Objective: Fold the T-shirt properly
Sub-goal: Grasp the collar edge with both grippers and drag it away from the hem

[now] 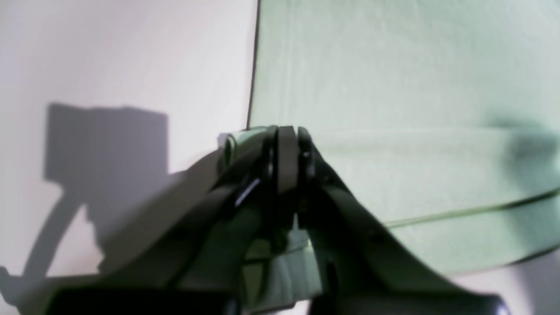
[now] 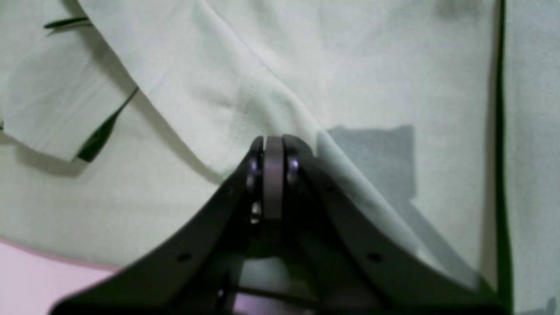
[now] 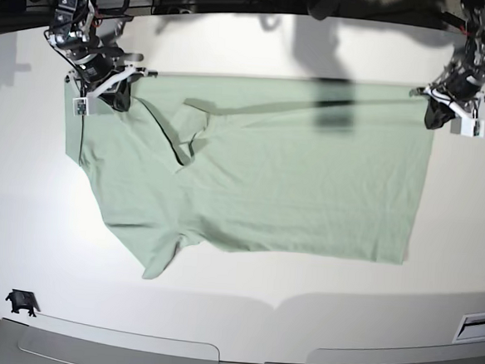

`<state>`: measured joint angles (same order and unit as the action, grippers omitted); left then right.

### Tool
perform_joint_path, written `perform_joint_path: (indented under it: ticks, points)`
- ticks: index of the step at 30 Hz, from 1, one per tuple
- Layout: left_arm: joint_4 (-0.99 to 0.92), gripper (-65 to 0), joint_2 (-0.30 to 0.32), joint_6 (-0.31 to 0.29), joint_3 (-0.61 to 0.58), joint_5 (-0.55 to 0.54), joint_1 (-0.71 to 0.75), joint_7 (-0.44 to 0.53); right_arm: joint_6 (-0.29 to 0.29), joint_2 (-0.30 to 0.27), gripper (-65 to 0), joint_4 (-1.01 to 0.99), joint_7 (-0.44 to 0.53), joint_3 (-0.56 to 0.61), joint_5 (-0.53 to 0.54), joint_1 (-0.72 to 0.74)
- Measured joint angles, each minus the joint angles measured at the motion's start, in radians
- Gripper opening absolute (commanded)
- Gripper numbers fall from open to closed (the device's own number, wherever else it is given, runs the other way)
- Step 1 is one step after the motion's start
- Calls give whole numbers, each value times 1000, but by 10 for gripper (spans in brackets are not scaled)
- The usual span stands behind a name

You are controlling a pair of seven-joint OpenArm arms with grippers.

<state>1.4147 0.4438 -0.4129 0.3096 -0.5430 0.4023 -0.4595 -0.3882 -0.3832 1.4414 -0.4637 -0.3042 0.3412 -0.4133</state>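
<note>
one t-shirt (image 3: 259, 183) lies spread across the white table (image 3: 243, 290), folded over along its far edge; two grippers, left gripper (image 3: 447, 111) and right gripper (image 3: 107, 89), each clamped on a far corner of it

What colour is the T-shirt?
The T-shirt is plain pale mint green, seen best in the base view.

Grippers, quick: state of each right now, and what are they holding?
Left gripper: shut on the T-shirt, pinching its far edge.
Right gripper: shut on the T-shirt at the other end of that edge.
</note>
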Motion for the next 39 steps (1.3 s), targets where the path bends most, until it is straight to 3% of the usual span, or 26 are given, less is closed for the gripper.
perform_joint_path:
  ticks: [12, 20, 39]
  points:
    - [196, -650, 0, 19, -1, 48, 222, -36, 14, -8, -650, 106, -53, -4, -15, -103]
    - [198, -650, 0, 18, -1, 56, 229, -34, 12, -11, -650, 119, -18, -5, 1, -172]
    - [207, -650, 0, 7, 29, 37, 280, -39, 16, -13, -650, 217, -72, -6, 0, -285]
